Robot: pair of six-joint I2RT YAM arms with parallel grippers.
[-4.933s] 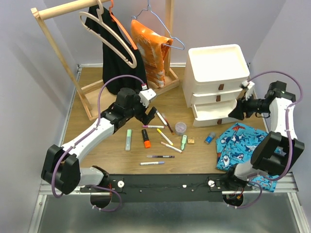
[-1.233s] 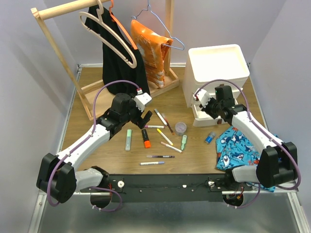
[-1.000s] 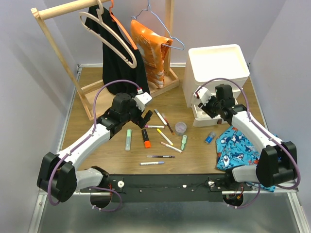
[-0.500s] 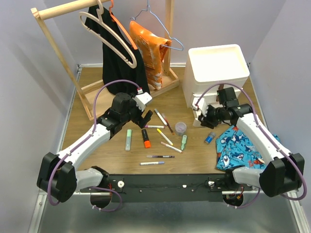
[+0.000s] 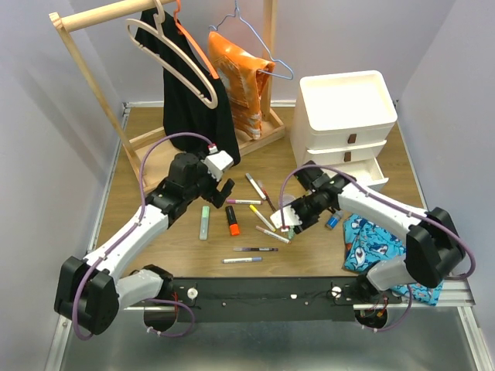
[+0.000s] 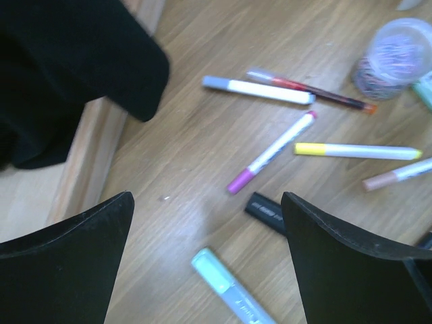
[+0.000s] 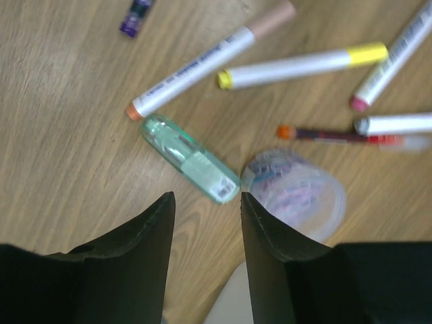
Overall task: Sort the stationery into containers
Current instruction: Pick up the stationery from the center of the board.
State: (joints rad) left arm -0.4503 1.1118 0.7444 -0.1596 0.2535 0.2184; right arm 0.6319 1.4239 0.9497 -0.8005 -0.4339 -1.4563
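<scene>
Pale green highlighter [image 7: 189,158] on the tabletop, just beside the clear pot [image 7: 293,192]. Right above: right hand [image 7: 207,202], fingers apart, empty, swung over from the white drawer unit [image 5: 340,143], bottom drawer [image 5: 370,176] now pulled out. Looks ready for another pick. Left hand [image 6: 206,202] spread wide over pens. Barrel print too blurred to read.

This is a robot test cell in a lab, not a home. My wooden worktop [image 5: 274,158] is closed in by plain pale walls [image 5: 46,154] on three sides, and my left arm [image 5: 131,232] and right arm [image 5: 379,205] are bolted to a black rail [image 5: 263,292] at its near edge. The things here look like staged props — a small clothes rack [image 5: 100,13], a white drawer unit [image 5: 346,108], loose pens [image 5: 255,249].
</scene>
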